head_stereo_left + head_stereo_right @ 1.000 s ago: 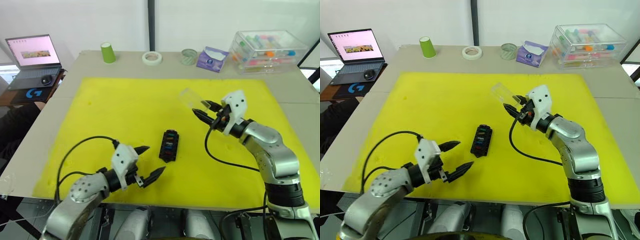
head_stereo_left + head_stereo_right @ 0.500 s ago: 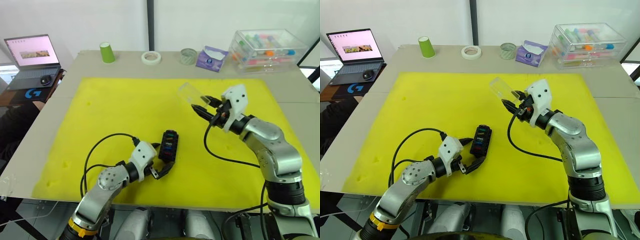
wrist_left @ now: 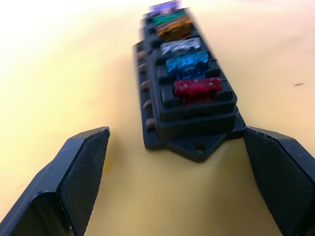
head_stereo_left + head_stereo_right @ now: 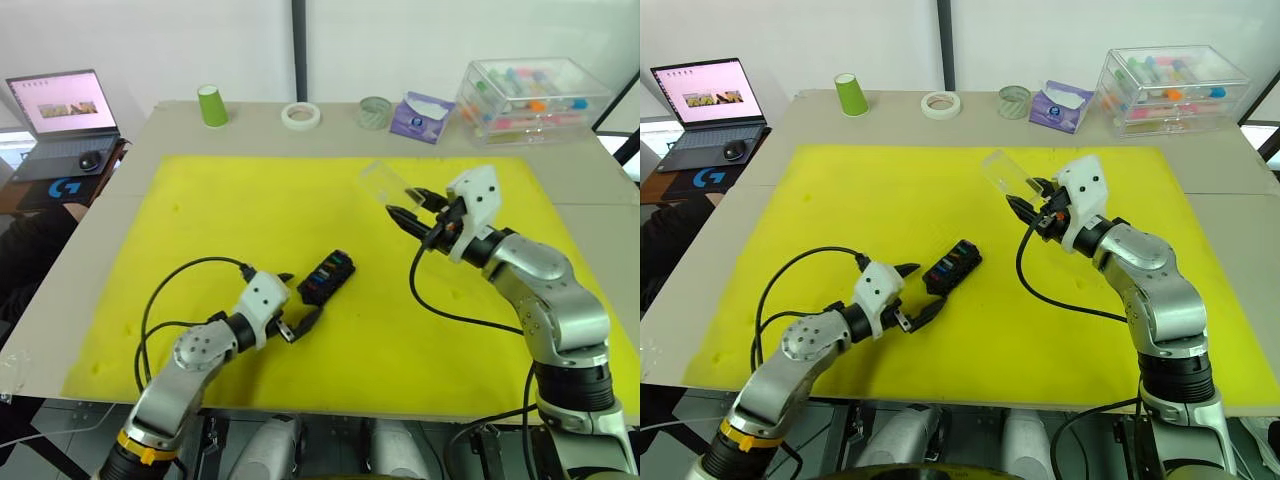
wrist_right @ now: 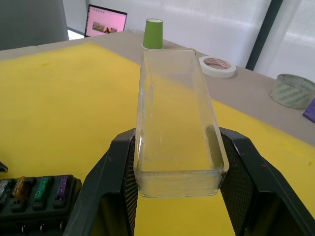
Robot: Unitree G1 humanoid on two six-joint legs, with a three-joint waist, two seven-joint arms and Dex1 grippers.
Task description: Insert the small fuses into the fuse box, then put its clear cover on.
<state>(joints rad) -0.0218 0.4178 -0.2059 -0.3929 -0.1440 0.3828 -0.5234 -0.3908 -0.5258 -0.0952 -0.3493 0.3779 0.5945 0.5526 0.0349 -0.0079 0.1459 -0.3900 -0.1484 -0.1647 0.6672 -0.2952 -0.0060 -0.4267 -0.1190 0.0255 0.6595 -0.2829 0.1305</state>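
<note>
The black fuse box [image 4: 326, 276] lies at an angle on the yellow mat [image 4: 220, 220]. Several small fuses [image 3: 198, 87], red, blue, clear, amber, green and purple, sit in its slots. My left gripper [image 4: 297, 298] is open and low over the mat, with the box's near end between its fingers [image 3: 81, 172]. In my right gripper [image 4: 408, 207], shut and raised over the mat's right half, is the clear cover [image 4: 383, 183]. It sticks out past the fingertips, up and toward the left. In the right wrist view the cover [image 5: 174, 113] sits clamped between both fingers [image 5: 118, 167].
Along the back of the table stand a green cup [image 4: 212, 105], a white tape roll [image 4: 301, 116], a second tape roll [image 4: 376, 112], a purple tissue pack [image 4: 425, 117] and a large clear storage case [image 4: 530, 100]. A laptop [image 4: 62, 110] sits off to the far left.
My left gripper moved a short way down to the fuse box. The box has turned from lengthwise to diagonal and shifted slightly. The right gripper with the cover has barely moved.
</note>
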